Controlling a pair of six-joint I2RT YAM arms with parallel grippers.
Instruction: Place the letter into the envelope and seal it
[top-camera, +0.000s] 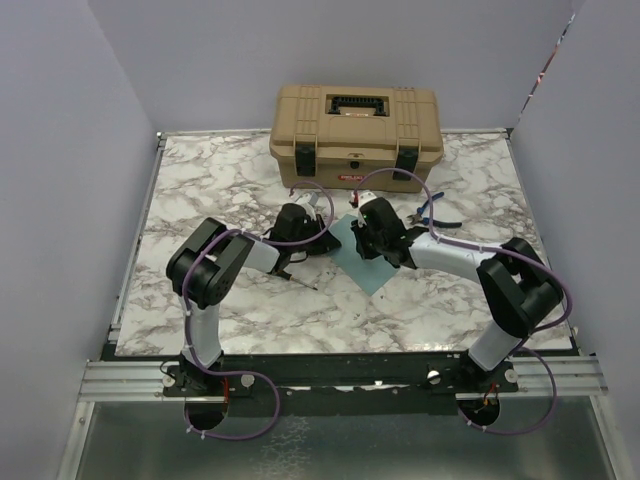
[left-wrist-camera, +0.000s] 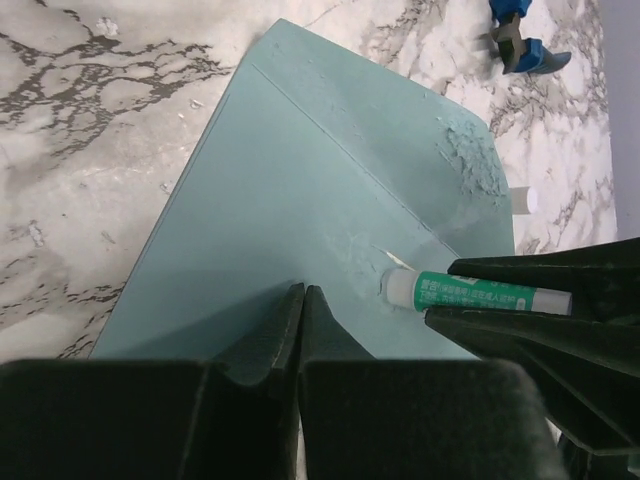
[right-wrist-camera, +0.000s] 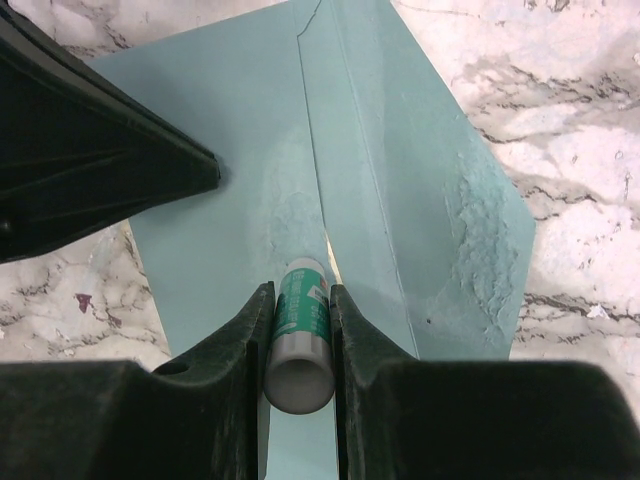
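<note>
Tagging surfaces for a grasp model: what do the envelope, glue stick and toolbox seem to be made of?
The envelope looks like matte teal paper: sharp fold crease, roughened patch on the flap. The glue stick is probably smooth plastic, with a glossy green-and-white label. The toolbox is likely moulded plastic: matte tan, black latches and handle.

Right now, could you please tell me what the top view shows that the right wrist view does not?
Only the top view shows the toolbox at the back of the table and the pliers near it. Only the right wrist view shows the glue stick clamped in the right gripper, and a rough patch on the envelope. Both show the envelope on the marble table and the left gripper.
</note>
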